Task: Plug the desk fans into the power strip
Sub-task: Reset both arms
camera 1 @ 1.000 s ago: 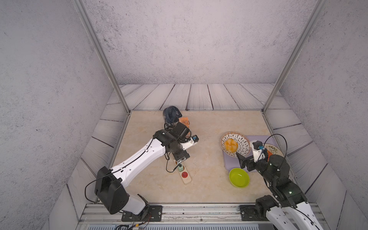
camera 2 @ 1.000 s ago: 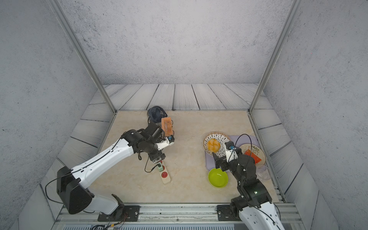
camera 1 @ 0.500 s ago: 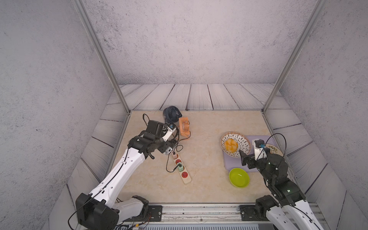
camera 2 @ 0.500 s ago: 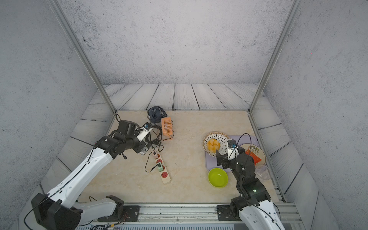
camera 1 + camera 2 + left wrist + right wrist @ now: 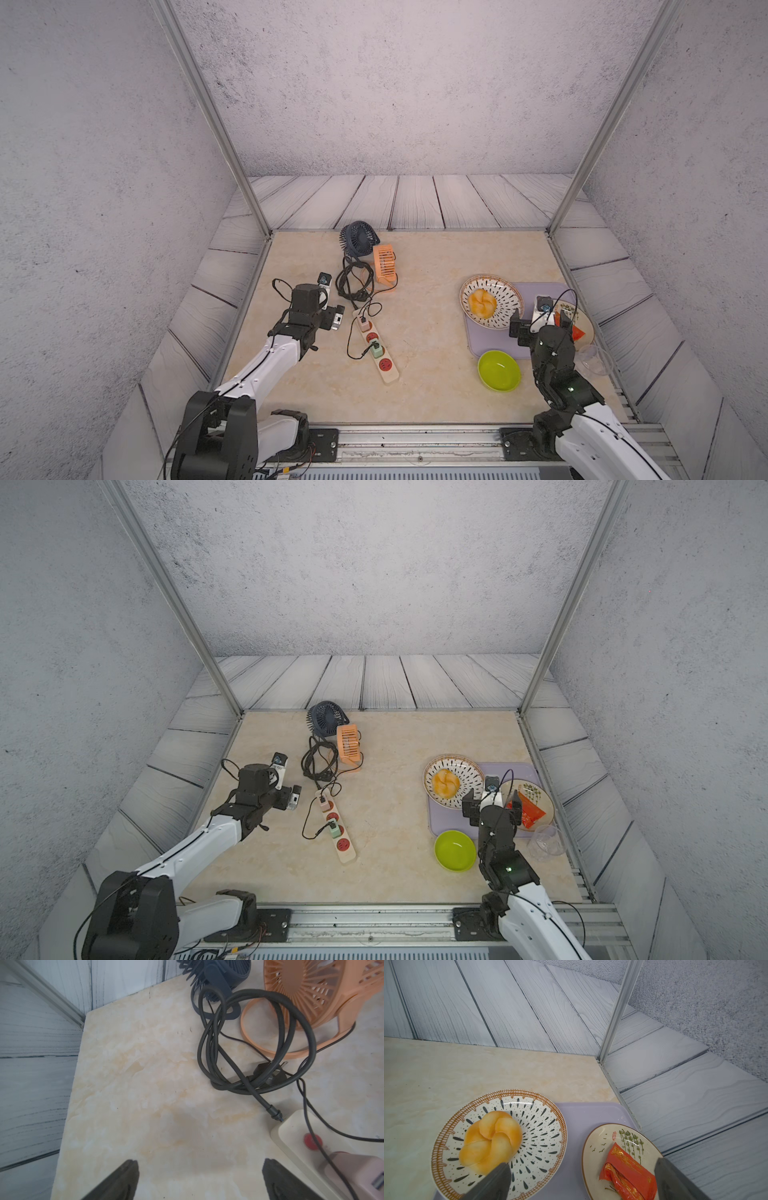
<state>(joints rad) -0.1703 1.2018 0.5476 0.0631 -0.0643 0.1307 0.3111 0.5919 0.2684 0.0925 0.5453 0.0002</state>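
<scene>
The cream power strip (image 5: 392,375) (image 5: 349,854) (image 5: 291,1126) lies slantwise mid-table. A pink adapter (image 5: 363,324) sits in its far socket and a green adapter (image 5: 376,350) in the third. Thin black cables run from both toward two desk fans at the back, one dark blue (image 5: 360,239) (image 5: 224,968) and one orange (image 5: 384,260) (image 5: 307,987). I cannot trace which cable joins which fan. My left gripper (image 5: 331,306) (image 5: 287,786) (image 5: 200,1167) hangs open and empty left of the strip. My right gripper (image 5: 540,323) (image 5: 492,806) (image 5: 581,1165) is open above the plates.
A thick black cord coil (image 5: 351,284) (image 5: 249,1043) lies between the fans and the strip. At right, a purple tray (image 5: 488,351) carries a patterned plate (image 5: 510,291) with a bun and a plate (image 5: 593,1147) with a red packet. A green bowl (image 5: 498,370) and a clear cup (image 5: 596,360) stand nearby.
My left arm has drawn back from over the power strip to its left side, and its gripper has opened. The pink adapter now shows seated in the strip. The right arm moved sideways and down.
</scene>
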